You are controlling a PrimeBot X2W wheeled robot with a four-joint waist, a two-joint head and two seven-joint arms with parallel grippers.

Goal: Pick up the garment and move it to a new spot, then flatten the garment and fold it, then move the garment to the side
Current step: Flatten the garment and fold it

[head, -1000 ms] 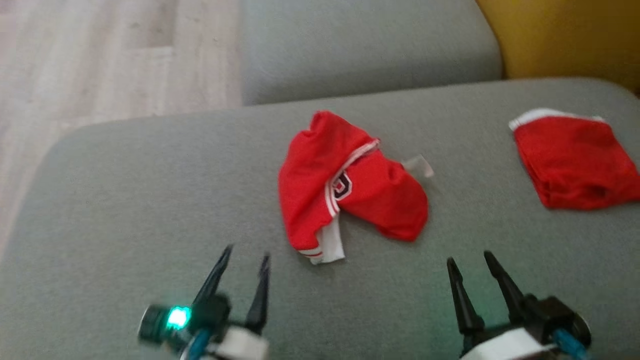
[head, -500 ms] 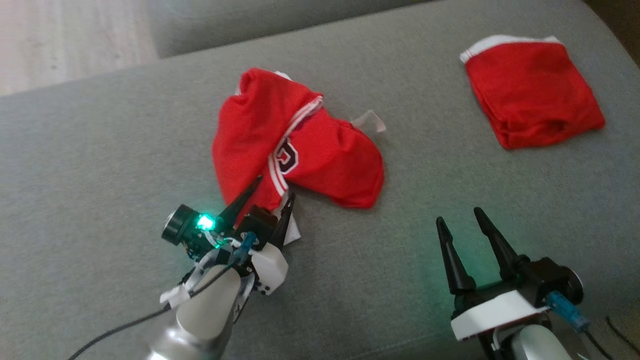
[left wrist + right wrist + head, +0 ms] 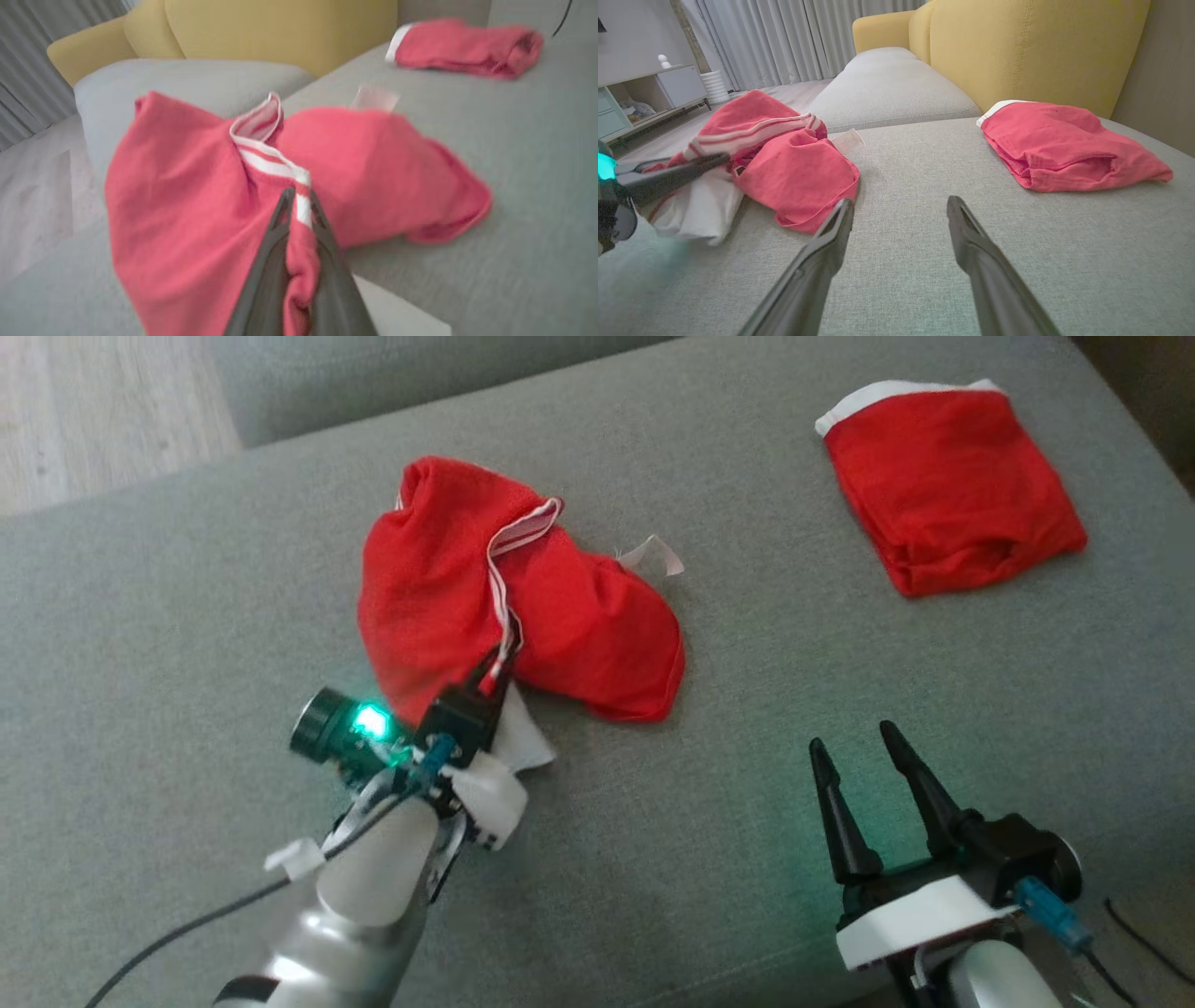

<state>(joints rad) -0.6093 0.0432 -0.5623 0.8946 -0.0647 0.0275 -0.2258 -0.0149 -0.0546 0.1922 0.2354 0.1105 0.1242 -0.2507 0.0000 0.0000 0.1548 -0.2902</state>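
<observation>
1. Your left gripper (image 3: 498,665) is clamped tight on the garment (image 3: 429,588). In the left wrist view its two dark fingers (image 3: 327,242) pinch a fold of red mesh, and the red-and-white striped trim (image 3: 275,165) runs up through the tips.
2. The garment lies crumpled on the grey cushion (image 3: 187,616). Most of it sits ahead of the left gripper's fingertips and spreads to both sides of them. Its white panel (image 3: 525,744) lies beside the gripper's body, just behind the tips.
3. A small white label (image 3: 653,555) pokes out from the far edge of the garment, ahead and to the right of the left gripper.
4. Your right gripper (image 3: 848,737) stands wide with nothing between its fingers, and only bare cushion shows beyond them. You cannot tell whether the tips touch the fabric of the cushion.
5. From the right gripper, the garment's nearest red lobe is ahead and to the left, near the left finger but apart from it.
6. A second red piece (image 3: 948,490), folded and edged with a white band, lies ahead and to the right of the right gripper. It is well apart from the garment, and the yellow backrest (image 3: 1041,46) rises beyond it.
7. In the right wrist view the left gripper reaches in from the left edge, its fingers lying against the striped trim.
</observation>
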